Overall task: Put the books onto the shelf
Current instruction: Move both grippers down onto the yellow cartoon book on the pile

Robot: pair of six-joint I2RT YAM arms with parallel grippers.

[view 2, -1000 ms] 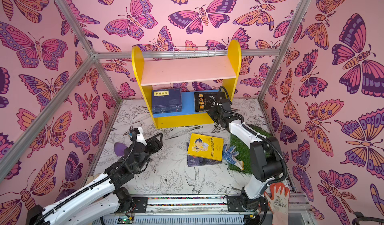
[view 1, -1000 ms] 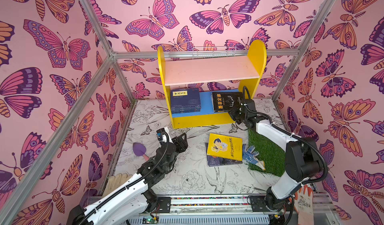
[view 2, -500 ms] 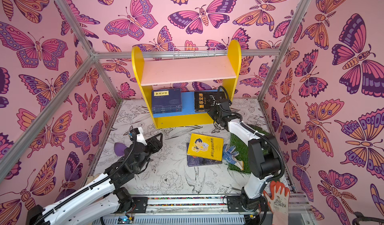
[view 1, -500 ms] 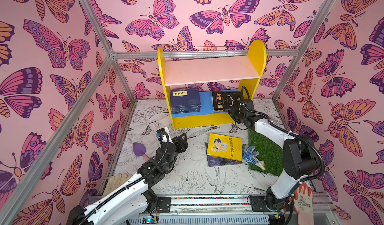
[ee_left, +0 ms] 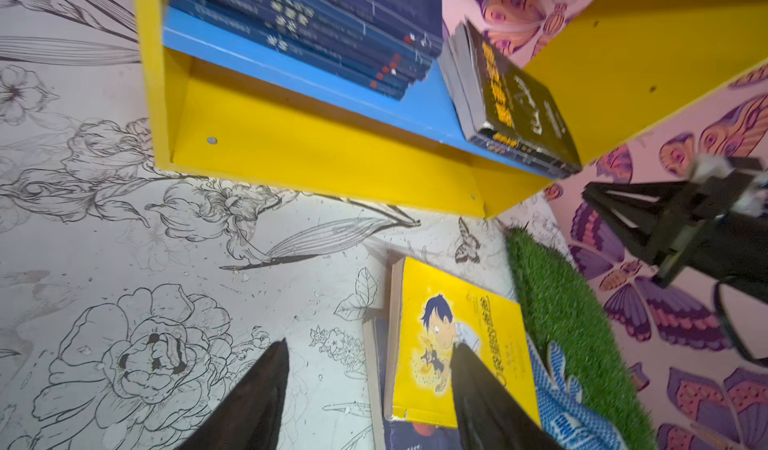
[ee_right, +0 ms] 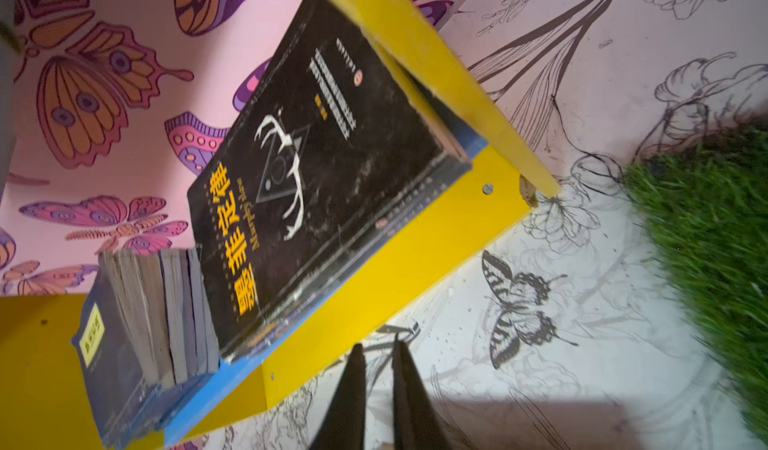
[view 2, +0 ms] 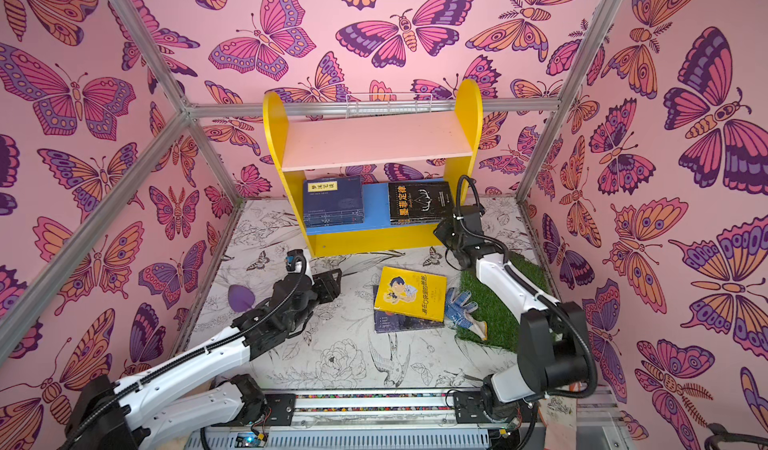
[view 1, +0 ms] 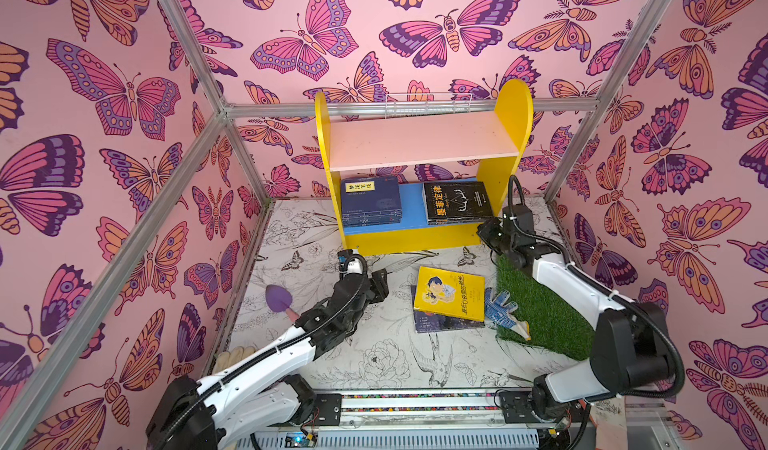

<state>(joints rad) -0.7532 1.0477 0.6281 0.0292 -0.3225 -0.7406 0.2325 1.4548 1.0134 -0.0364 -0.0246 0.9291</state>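
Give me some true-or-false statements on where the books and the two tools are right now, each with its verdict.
1. The yellow book lies on the shelf. False: it lies on the table, on top of a dark book.
2. The black book rests on the blue lower board. True.
3. The left tool holds a book. False: it is open and holds nothing.
4. A navy stack shares the lower board with the black book. True.
5. The right tool grips the black book. False: it is apart from the book, slightly open, holding nothing.
6. The blue dotted glove lies beside the yellow book, partly on the grass mat. True.
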